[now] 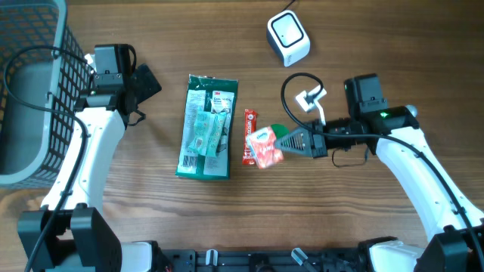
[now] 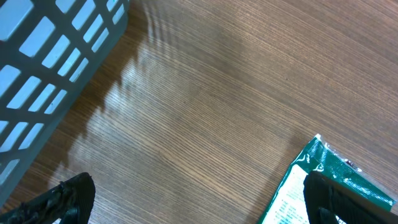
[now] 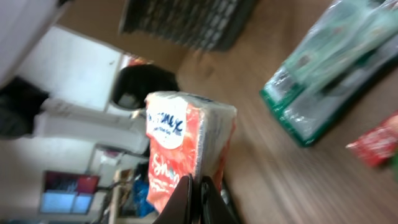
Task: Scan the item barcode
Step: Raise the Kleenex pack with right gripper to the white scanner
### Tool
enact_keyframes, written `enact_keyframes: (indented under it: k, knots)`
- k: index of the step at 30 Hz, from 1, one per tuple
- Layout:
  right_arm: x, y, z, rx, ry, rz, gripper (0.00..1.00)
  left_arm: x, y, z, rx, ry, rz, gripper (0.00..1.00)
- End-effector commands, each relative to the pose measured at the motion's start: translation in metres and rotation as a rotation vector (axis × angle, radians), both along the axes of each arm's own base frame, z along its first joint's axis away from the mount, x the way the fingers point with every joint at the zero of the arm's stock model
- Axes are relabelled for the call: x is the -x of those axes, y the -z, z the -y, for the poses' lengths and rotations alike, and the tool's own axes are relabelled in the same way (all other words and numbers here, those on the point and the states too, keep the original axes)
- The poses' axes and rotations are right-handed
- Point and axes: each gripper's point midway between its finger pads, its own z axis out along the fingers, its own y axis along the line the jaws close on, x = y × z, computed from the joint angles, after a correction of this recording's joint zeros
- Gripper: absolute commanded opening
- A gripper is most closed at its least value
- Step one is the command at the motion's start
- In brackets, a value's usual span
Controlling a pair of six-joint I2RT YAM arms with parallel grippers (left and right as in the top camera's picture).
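My right gripper (image 1: 286,143) is shut on the sealed edge of a small red-and-white tissue pack (image 1: 265,147), held high above the table at centre. In the right wrist view the tissue pack (image 3: 183,146) stands up from the pinched fingertips (image 3: 200,190). The white barcode scanner (image 1: 288,36) sits at the back of the table, well away from the pack. My left gripper (image 2: 199,199) hangs open over bare wood, its right finger (image 2: 348,199) over the corner of a green package (image 2: 298,186). From overhead the left gripper (image 1: 144,81) is at the left, beside the basket.
A green package (image 1: 206,126) lies flat left of centre. A small red snack bar (image 1: 249,136) lies beside the tissue pack. A grey wire basket (image 1: 30,91) stands at the far left, and its wall (image 2: 50,68) fills the left wrist view's corner.
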Motion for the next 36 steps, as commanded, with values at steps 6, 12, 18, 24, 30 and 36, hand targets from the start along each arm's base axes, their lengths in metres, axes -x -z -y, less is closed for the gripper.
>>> enact_keyframes:
  k: [6,12,18,24,30,36]
  knots:
    - [-0.077,-0.06,0.028,0.337,0.376,0.039,0.04,-0.003,-0.004,-0.001,0.01,-0.016,0.016,1.0]
    - [-0.117,-0.114,0.061,0.739,0.498,0.207,0.04,-0.003,-0.004,-0.001,0.01,-0.016,0.016,1.0]
    - [-0.215,-0.064,0.068,1.024,0.555,0.434,0.04,-0.003,-0.004,-0.001,0.01,-0.016,0.016,1.0]
    - [-0.28,-0.009,0.069,1.159,0.611,0.522,0.04,-0.003,-0.004,-0.001,0.01,-0.016,0.016,1.0]
    - [-0.317,0.036,0.067,1.225,0.6,0.582,0.04,-0.003,-0.004,-0.001,0.01,-0.016,0.016,1.0]
    - [-0.337,0.084,0.071,1.337,0.533,0.637,0.05,-0.003,-0.004,-0.001,0.01,-0.016,0.016,1.0]
